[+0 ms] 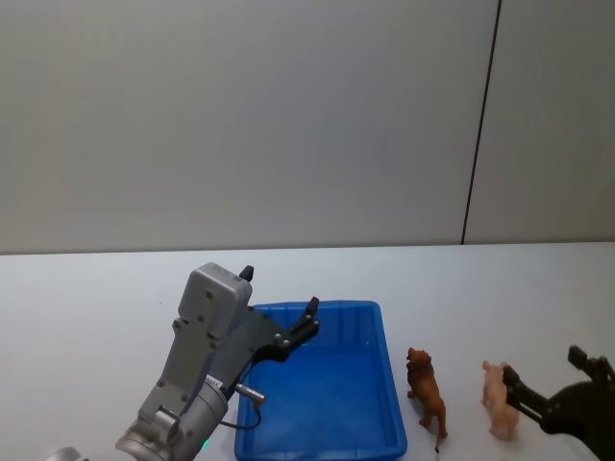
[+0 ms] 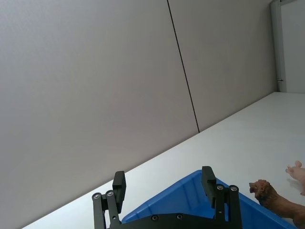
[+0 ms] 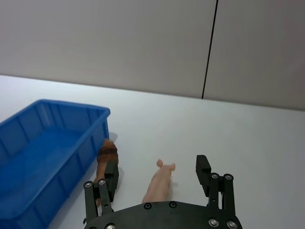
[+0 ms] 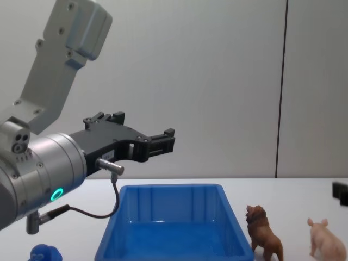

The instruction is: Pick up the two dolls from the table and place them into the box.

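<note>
Left gripper (image 1: pixel 279 290) hangs over the glossy blue sloped-wall box (image 1: pixel 391 384), jaws wide apart, empty. Right gripper (image 1: pixel 543 365), jaws likewise apart, sits just beside the smooth pink pig (image 1: pixel 499 399). The 2 dolls stand on the white table (image 1: pixel 96 307), with the brown maned lion (image 1: pixel 426 389) between pig and box.

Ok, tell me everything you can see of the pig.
The pig is a small pale pink figurine, plastic-looking, with ears, snout and legs. It stands upright on the white table, facing away from the robot, right of the lion and apart from it. The open right gripper hangs above and to the right of it, apparently without touching.
</note>
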